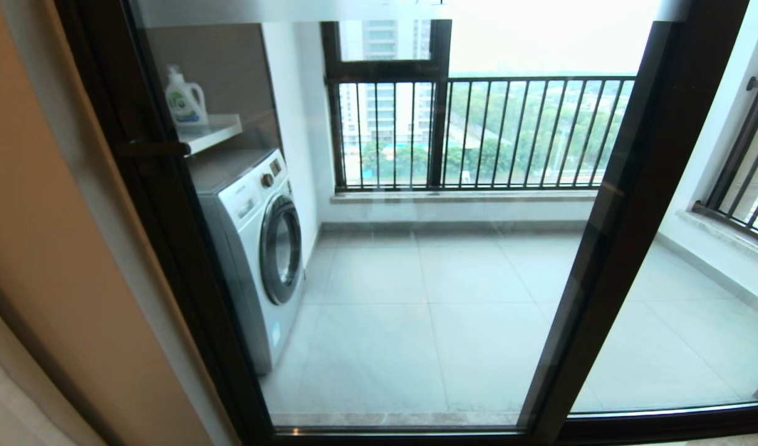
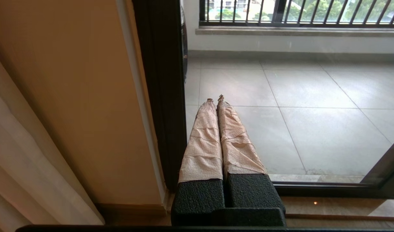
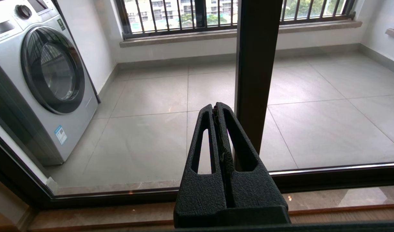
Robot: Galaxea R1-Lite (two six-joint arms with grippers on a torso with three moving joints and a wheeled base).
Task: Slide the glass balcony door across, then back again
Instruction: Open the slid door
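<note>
Pebbled black plastic forms the base of the left gripper (image 2: pixel 215 98), whose two long fingers (image 2: pixel 203 145), wrapped in crinkled tan tape, are pressed together on nothing, low beside the dark upright at the wall end of the doorway. Similar textured black plastic with slotted cut-outs makes up the right gripper (image 3: pixel 215 108), likewise clenched and empty, close to a brown-black metal upright (image 3: pixel 256 71). Filling the head view, the tall clear-glass balcony door in its slim dark metal frame (image 1: pixel 187 260) stands with its long axis vertical and spans the doorway from the wall side to the middle upright, its small dark lever handle (image 1: pixel 153 148) pointing sideways from the wall-side upright. Behind the glass are pale grey square floor tiles (image 1: pixel 428 297), a white front-loading washing machine with a round dark door (image 1: pixel 258 241), and a white shelf (image 1: pixel 213 131) carrying a white detergent jug (image 1: pixel 184 99). Black vertical railing bars (image 1: pixel 509 133) line the far window.
</note>
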